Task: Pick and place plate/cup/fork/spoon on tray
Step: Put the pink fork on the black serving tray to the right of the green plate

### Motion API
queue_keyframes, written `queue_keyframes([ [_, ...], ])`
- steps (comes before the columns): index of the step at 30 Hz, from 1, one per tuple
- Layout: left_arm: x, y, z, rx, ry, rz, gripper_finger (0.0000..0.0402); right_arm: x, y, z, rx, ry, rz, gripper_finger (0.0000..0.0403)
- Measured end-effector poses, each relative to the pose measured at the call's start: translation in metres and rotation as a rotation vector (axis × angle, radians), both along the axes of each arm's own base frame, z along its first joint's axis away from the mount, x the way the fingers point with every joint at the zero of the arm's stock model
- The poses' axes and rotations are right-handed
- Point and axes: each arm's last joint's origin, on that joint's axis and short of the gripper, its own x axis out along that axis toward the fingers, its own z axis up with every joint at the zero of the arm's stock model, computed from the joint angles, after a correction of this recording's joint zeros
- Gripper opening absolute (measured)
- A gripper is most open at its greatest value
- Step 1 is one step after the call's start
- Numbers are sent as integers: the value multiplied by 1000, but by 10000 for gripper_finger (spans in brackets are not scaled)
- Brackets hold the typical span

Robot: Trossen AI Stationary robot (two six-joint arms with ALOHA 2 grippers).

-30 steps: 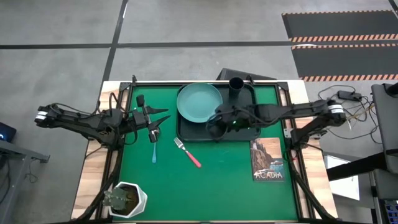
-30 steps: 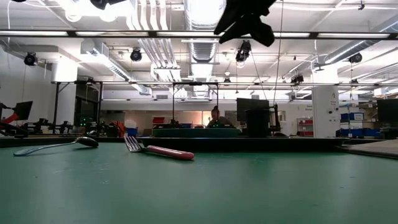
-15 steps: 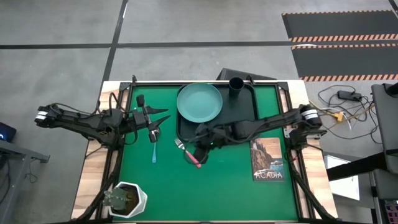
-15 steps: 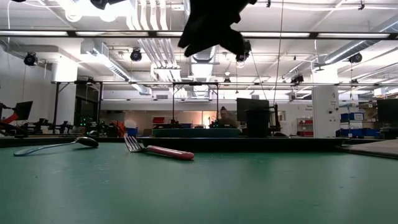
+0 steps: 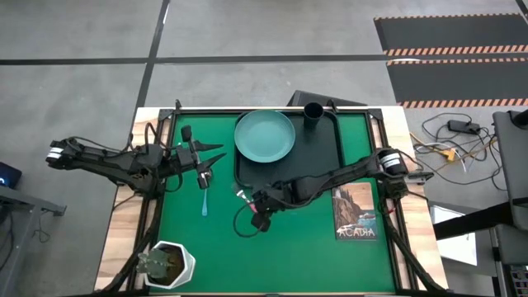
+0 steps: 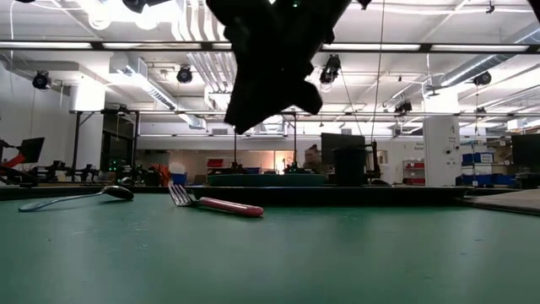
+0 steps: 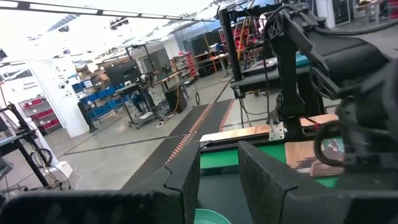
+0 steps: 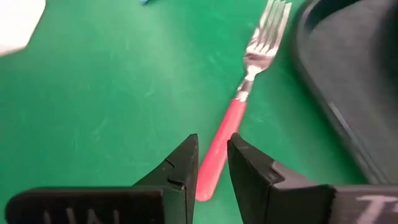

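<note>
The teal plate [image 5: 264, 136] and the black cup [image 5: 313, 113] stand on the black tray [image 5: 318, 161] at the table's far side. The pink-handled fork [image 8: 244, 93] lies flat on the green mat just near of the tray. My right gripper [image 8: 212, 155] hangs above its handle, well clear of the table in the low view [image 6: 270, 93], its fingers a narrow gap apart and empty. The blue-handled spoon [image 5: 204, 196] lies flat to the fork's left. My left gripper [image 5: 211, 156] waits open and raised above the spoon's bowl end.
An ACADIA picture book [image 5: 356, 212] lies at the right, near the right arm. A white pot with a plant [image 5: 167, 264] stands at the near left corner. Bare green mat [image 5: 289, 264] spreads along the near side.
My right gripper has swung from over the tray toward the table's near left and come down, tipping more steeply downward, until it hangs over the fork's handle. The fork, spoon, plate and cup have stayed where they were.
</note>
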Motion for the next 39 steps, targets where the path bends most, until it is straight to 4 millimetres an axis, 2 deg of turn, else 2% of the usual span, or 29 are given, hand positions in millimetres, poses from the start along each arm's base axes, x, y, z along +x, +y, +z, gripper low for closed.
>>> queue_keyframes([
  [9,0,0,0,0,0,0,91,17,16,-38,-78,-27,123,79],
  [14,0,0,0,0,1,0,91,23,17,-53,-123,-39,133,106],
  [24,0,0,-1,0,2,0,91,23,18,-67,-225,-11,105,167],
  [33,0,0,-1,0,3,0,91,23,17,-66,-251,-14,87,156],
  [39,0,0,-1,1,3,0,91,23,18,-78,-277,12,75,143],
])
